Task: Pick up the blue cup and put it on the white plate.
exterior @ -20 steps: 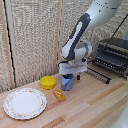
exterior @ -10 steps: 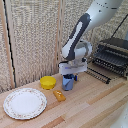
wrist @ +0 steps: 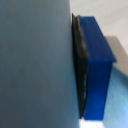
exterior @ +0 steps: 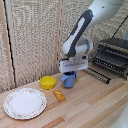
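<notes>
The cobalt cup (exterior: pixel 69 80), a small blue mug, is held just above the wooden table to the exterior view's right of the yellow bowl. My gripper (exterior: pixel 69 74) is directly over it, its white block just above the rim and its fingers down at the cup. In the wrist view the cup's blue wall (wrist: pixel 35 60) fills the picture, with one blue finger (wrist: pixel 97 70) and its dark pad pressed against it. The other finger is hidden. The alabaster plate (exterior: pixel 25 103) lies at the exterior view's front left, with nothing on it.
A yellow bowl (exterior: pixel 48 82) sits beside the cup toward the plate. A small orange object (exterior: pixel 59 95) lies on the table between cup and plate. A black wire rack (exterior: pixel 112 56) stands at the exterior view's right. A slatted wall is behind.
</notes>
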